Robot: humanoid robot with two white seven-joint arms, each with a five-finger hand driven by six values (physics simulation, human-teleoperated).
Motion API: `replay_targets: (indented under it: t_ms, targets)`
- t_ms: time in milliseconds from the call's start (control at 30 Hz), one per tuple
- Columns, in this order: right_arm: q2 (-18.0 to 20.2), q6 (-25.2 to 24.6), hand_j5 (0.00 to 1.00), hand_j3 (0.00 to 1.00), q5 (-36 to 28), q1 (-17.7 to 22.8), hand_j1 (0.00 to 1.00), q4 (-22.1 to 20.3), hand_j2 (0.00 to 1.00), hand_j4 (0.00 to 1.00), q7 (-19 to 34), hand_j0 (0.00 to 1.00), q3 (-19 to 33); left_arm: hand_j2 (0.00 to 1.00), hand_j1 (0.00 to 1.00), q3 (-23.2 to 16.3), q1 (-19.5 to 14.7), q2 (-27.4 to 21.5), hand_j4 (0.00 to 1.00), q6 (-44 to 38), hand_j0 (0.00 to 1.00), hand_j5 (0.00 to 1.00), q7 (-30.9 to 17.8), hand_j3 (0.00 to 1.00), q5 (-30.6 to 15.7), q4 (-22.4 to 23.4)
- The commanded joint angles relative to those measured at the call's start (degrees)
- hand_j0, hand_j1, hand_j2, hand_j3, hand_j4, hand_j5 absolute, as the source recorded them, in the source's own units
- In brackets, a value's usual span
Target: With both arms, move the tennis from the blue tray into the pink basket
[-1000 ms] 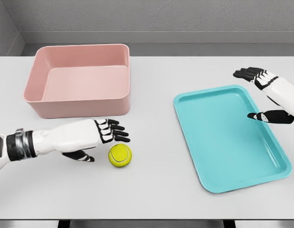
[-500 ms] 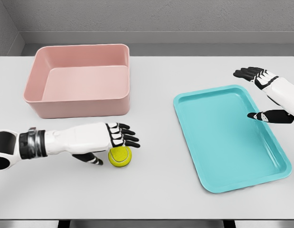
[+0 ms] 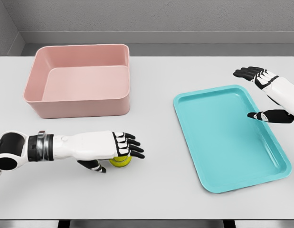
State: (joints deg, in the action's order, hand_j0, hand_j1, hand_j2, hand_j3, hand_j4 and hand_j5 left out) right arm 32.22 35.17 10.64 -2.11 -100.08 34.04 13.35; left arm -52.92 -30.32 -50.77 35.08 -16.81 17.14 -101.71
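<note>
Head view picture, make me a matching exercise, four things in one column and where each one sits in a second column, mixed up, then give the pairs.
Things:
1. tennis ball
2. pink basket
3. blue tray
4. right robot hand

Places:
A. at the right edge of the picture, by the tray's far right rim
B. on the table's right half, with nothing in it
C. on the bare table, mostly covered by the left robot hand
D. at the table's back left

Pairs: 1-C, 2-D, 3-B, 4-A
</note>
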Motion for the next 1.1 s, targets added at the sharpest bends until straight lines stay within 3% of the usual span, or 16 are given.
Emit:
replay_targets:
  t_ms: [0,467,1067]
  targets:
    - [0.04,-0.17,1.00,1.00,-0.45,0.00,1.00,-0.02,1.00,1.00,-0.03,1.00,0.01,1.00,1.00,-0.17,-0.09,0.06,1.00,-0.08,1.00,1.00,0.02,1.00,-1.06,0.81]
    - [-0.14,-0.17,1.00,1.00,-0.36,0.00,1.00,0.15,1.00,1.00,0.06,1.00,0.01,1.00,1.00,-2.28,-2.02,2.79,1.00,-0.08,1.00,1.00,-0.07,1.00,-1.59,4.85]
    - [-0.14,-0.17,1.00,1.00,-0.45,-0.09,1.00,0.94,1.00,1.00,-0.03,1.00,0.01,1.00,1.00,-3.33,-2.11,5.25,1.00,-0.08,1.00,1.00,-0.68,1.00,-1.24,8.10]
